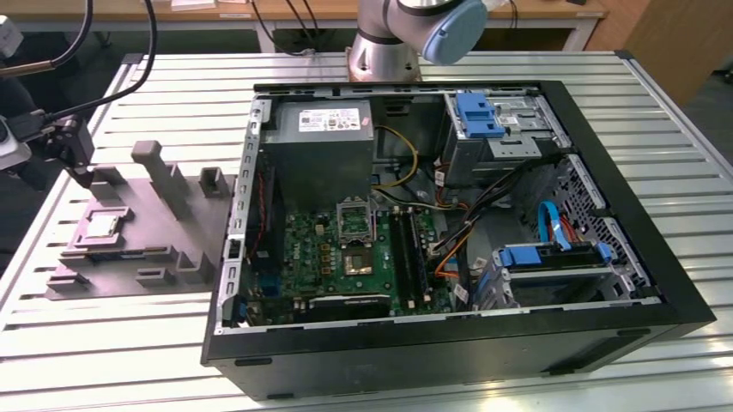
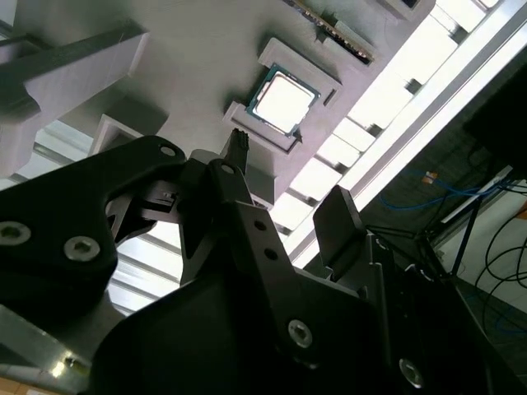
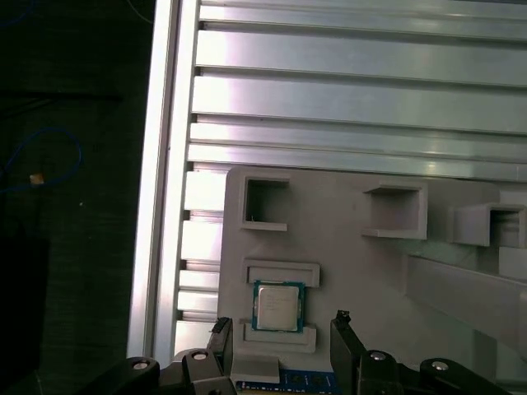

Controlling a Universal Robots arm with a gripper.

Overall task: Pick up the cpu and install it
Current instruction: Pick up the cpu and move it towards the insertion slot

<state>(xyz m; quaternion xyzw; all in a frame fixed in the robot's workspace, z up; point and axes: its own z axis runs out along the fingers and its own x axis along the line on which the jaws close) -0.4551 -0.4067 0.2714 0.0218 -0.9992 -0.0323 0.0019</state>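
Slatted metal table (image 1: pixel 137 343), cpu (image 3: pixel 278 305) seated in grey fixture (image 3: pixel 370 280), gripper (image 3: pixel 280 325) spread wide over it, exterior view adds computer case (image 1: pixel 458 360).

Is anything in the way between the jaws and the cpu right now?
Nothing visible. In the first wrist view the gripper hangs above the cpu, jaws open either side of it; the cpu lies uncovered in its recess on the grey holder.

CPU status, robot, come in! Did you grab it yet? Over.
Open end effector poised over cpu, not gripping it. Chip sits in its pocket on grey holder. Nothing between fingers and chip.
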